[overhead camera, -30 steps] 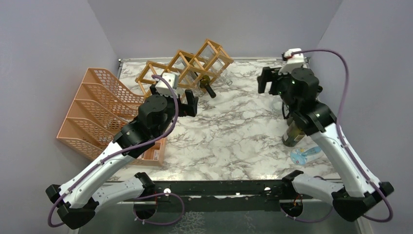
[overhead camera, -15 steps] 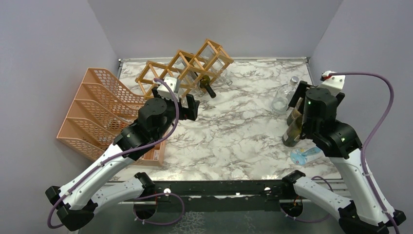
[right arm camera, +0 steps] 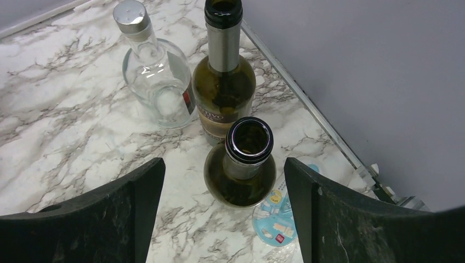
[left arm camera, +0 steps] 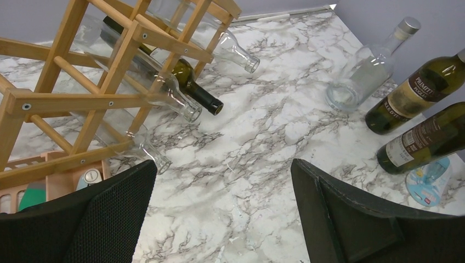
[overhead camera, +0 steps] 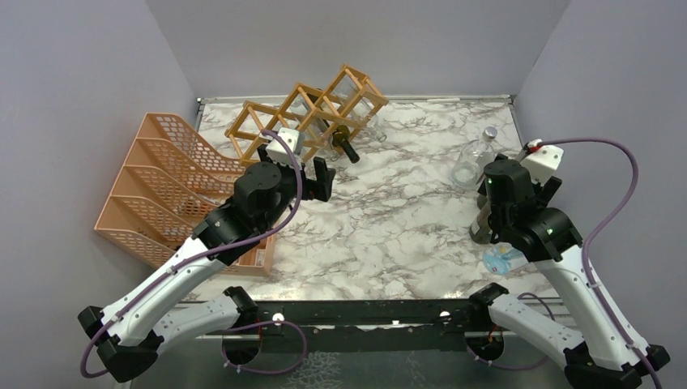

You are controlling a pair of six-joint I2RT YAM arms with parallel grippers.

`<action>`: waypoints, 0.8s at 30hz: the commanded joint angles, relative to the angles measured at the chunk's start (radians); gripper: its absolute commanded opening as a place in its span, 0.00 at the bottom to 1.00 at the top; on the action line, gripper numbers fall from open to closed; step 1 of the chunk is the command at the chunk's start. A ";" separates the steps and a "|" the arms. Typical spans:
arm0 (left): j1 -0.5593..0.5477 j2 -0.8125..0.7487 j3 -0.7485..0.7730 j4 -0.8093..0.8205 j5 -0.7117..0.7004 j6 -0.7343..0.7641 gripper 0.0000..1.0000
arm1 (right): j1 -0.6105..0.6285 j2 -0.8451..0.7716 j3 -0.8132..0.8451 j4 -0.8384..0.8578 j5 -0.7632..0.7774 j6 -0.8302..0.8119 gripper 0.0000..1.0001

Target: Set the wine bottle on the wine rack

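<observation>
The tan wooden wine rack [overhead camera: 312,109] stands at the back left; it also shows in the left wrist view [left arm camera: 109,66]. It holds a dark bottle [overhead camera: 344,146] and clear bottles [left arm camera: 164,90]. Two dark green wine bottles stand upright by the right wall, a near one [right arm camera: 241,164] and a far one [right arm camera: 222,82]. My right gripper [right arm camera: 224,164] is open and empty above the near bottle, with a finger on each side of its mouth. My left gripper [left arm camera: 224,164] is open and empty over the marble in front of the rack.
A clear glass bottle with a silver cap [right arm camera: 153,76] stands beside the far green bottle. A blue packet [right arm camera: 277,211] lies by the near bottle's base. A salmon-pink mesh organizer [overhead camera: 162,190] stands at the left. The right wall is close to the bottles.
My right arm has swung from the back of the table toward me and now hangs over the upright green bottles. My left gripper has barely moved.
</observation>
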 commanded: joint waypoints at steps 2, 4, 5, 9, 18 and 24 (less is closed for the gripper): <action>0.004 0.009 -0.002 0.028 0.023 -0.015 0.99 | -0.003 -0.002 -0.038 0.004 0.076 0.043 0.81; 0.004 0.012 0.001 0.028 0.024 -0.015 0.99 | -0.006 0.000 -0.055 0.009 0.092 0.049 0.80; 0.003 0.014 0.001 0.028 0.024 -0.013 0.99 | -0.010 0.001 -0.066 0.016 0.101 0.047 0.80; 0.003 0.014 0.005 0.027 0.024 -0.008 0.99 | -0.043 0.005 -0.118 0.117 0.093 -0.033 0.75; 0.003 -0.008 0.003 0.012 0.015 -0.015 0.99 | -0.182 0.059 -0.137 0.215 -0.051 -0.115 0.45; 0.003 -0.014 -0.009 0.012 0.021 -0.029 0.99 | -0.182 0.031 -0.082 0.196 -0.101 -0.166 0.13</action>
